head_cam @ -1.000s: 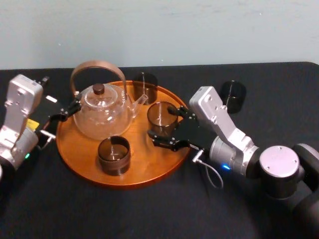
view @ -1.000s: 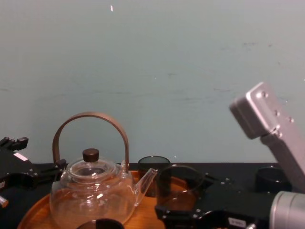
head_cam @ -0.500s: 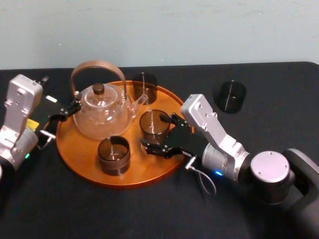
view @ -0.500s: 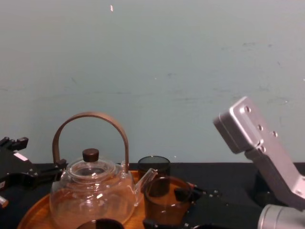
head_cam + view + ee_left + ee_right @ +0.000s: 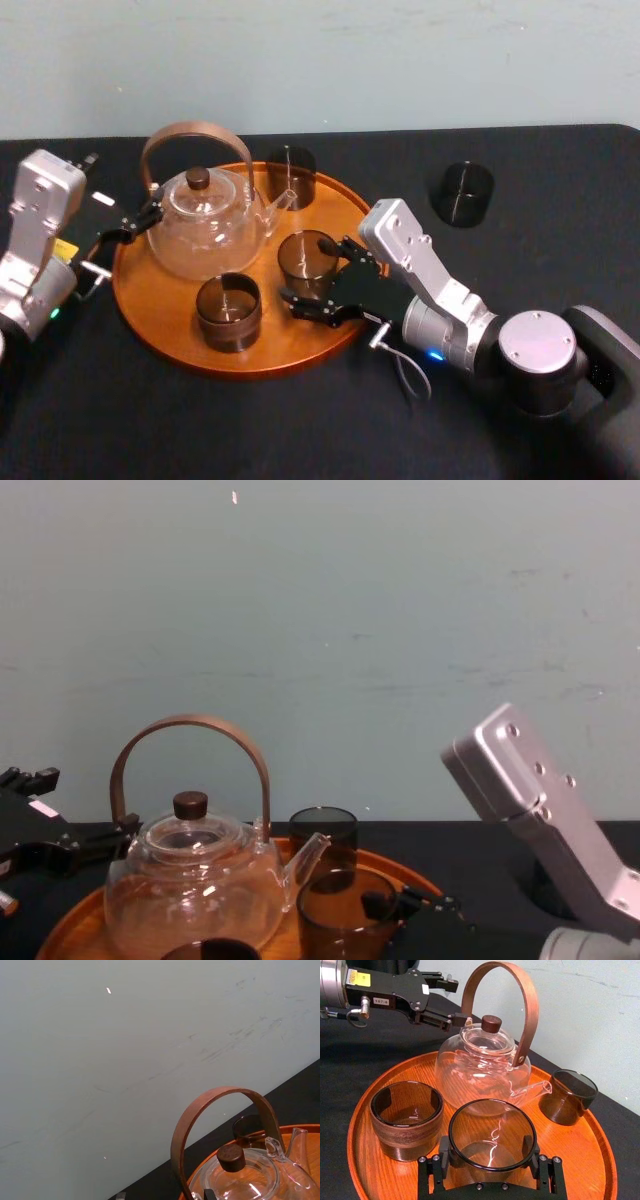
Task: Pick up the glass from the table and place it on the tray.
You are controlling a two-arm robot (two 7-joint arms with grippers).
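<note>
The glass (image 5: 303, 258) is a dark tinted tumbler with my right gripper (image 5: 312, 275) shut on it. It is low over the right half of the round wooden tray (image 5: 160, 332). In the right wrist view the glass (image 5: 492, 1136) sits between the two black fingers (image 5: 443, 1159), upright, with the tray (image 5: 580, 1160) beneath it. I cannot tell whether its base touches the wood. The chest view shows the glass (image 5: 343, 922) just right of the teapot's spout. My left gripper (image 5: 128, 228) is open at the tray's left edge, beside the teapot.
A glass teapot (image 5: 205, 228) with a wooden hoop handle stands on the tray's left half. Two more dark cups are on the tray, one at the front (image 5: 228, 312) and one at the back (image 5: 290, 175). Another cup (image 5: 462, 193) stands on the black table (image 5: 560, 230) to the right.
My right gripper has carried the glass left and toward me across the tray, and lower. The left arm, the teapot and the other cups have not moved.
</note>
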